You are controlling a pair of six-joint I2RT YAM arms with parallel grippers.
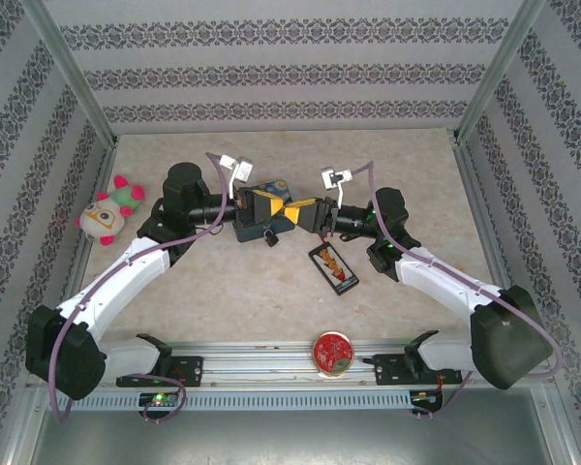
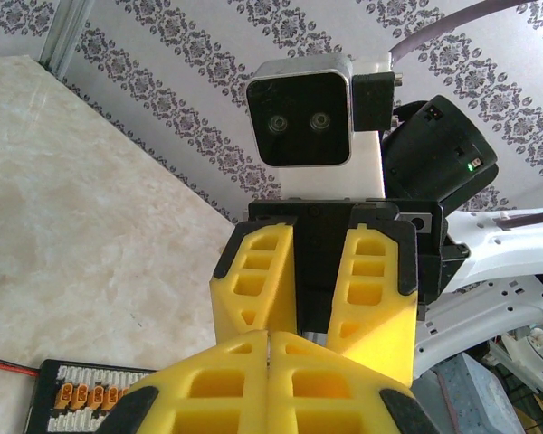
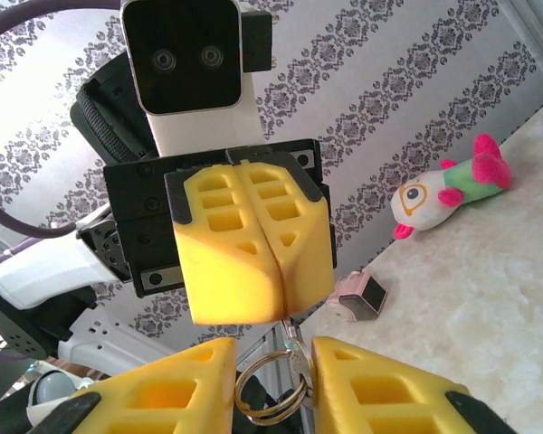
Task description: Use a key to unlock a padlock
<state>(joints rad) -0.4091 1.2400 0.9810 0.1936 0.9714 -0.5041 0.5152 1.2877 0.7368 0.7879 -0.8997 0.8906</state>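
My left claw [image 3: 270,315] is shut, seemingly pinching the thin grey metal key [image 3: 295,362] by its tip. My right claw [image 3: 273,363] stands narrowly apart around the silver key ring [image 3: 253,404]. I should close squarely there before carrying it to the tiny black padlock [image 1: 269,235], apparently just beneath us.

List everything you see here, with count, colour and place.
plush toy: one, white, pink and green, far left of table
blue tin: one, dark, centre, under the grippers
padlock: one, black, beside the tin's near edge
connector board: one, black with orange, right of centre
round tin: one, red, on the front rail
key: one, grey, on a ring, between the grippers
left gripper: one, yellow fingers, shut on key
right gripper: one, yellow fingers apart around the ring
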